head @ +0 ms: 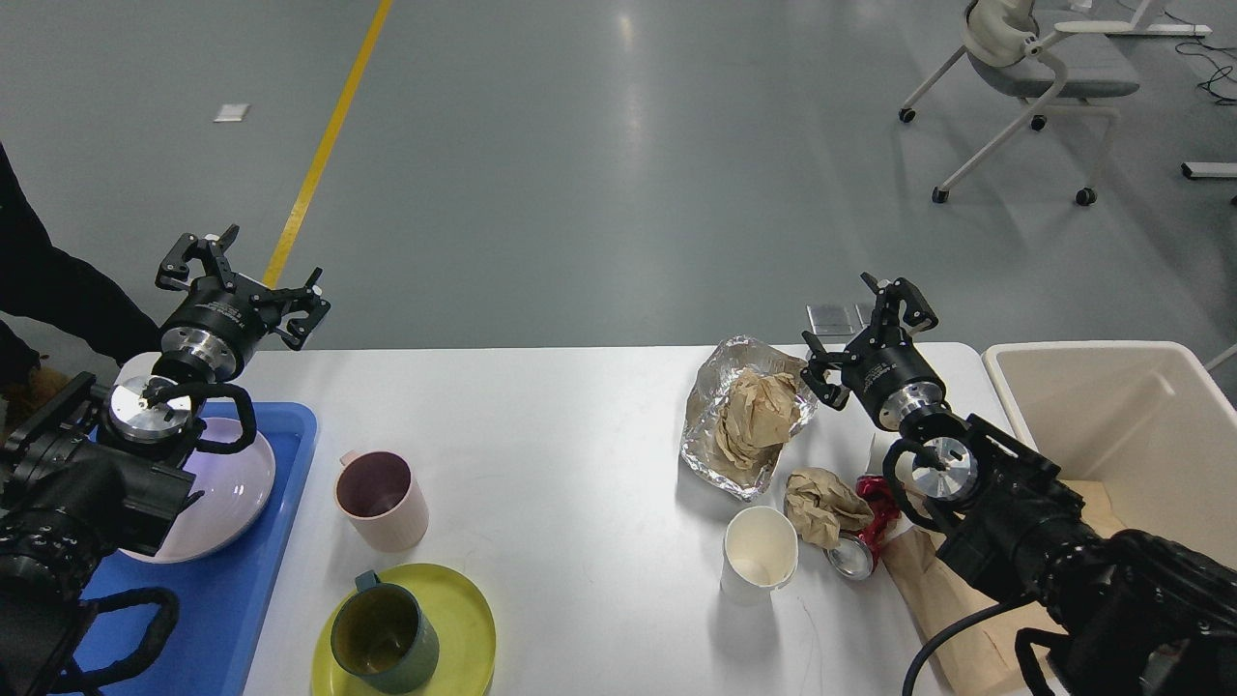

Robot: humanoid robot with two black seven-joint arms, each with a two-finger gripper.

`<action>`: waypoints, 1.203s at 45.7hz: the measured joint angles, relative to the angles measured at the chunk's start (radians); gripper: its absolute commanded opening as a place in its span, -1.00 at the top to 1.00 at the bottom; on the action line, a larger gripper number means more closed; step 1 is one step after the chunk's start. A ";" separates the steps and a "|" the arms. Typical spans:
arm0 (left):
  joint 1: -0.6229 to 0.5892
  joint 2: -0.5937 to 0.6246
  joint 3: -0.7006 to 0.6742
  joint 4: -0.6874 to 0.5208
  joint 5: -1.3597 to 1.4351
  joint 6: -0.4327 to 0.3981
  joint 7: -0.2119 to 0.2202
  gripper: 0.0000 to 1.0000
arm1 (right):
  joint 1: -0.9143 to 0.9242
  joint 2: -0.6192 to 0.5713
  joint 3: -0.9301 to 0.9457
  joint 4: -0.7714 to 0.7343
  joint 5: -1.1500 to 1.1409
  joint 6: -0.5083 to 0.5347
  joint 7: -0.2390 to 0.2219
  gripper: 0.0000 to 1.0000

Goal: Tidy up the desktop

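The white desktop [560,435] spans the view. On its right half lie a sheet of foil [710,387] holding crumpled brown paper [759,411], a smaller paper wad [821,503], a crushed red can [860,546], a white paper cup [761,548] and a brown paper bag [928,590]. On the left stand a pink cup [380,498] and a green mug [382,633] on a yellow plate [464,609]. My left gripper [261,275] hangs open and empty above the desk's far left corner. My right gripper [855,324] is open and empty, just right of the foil.
A blue tray [242,580] at the left edge carries a pale plate [237,483], partly behind my left arm. A cream bin [1111,425] stands beside the desk's right end. An office chair [1034,77] is far back right. A dark trouser leg shows at the left edge.
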 measured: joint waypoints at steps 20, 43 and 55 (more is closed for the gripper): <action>-0.010 0.008 0.002 -0.001 0.005 -0.069 0.079 -0.92 | 0.000 0.000 0.000 0.000 0.000 0.000 0.000 -1.00; -0.601 0.283 0.684 0.003 0.307 0.079 0.082 -0.92 | 0.000 0.000 0.000 0.000 0.000 0.000 0.000 -1.00; -0.871 0.343 1.088 0.001 0.327 0.073 0.078 -0.92 | 0.000 0.001 0.000 0.000 0.000 0.000 0.000 -1.00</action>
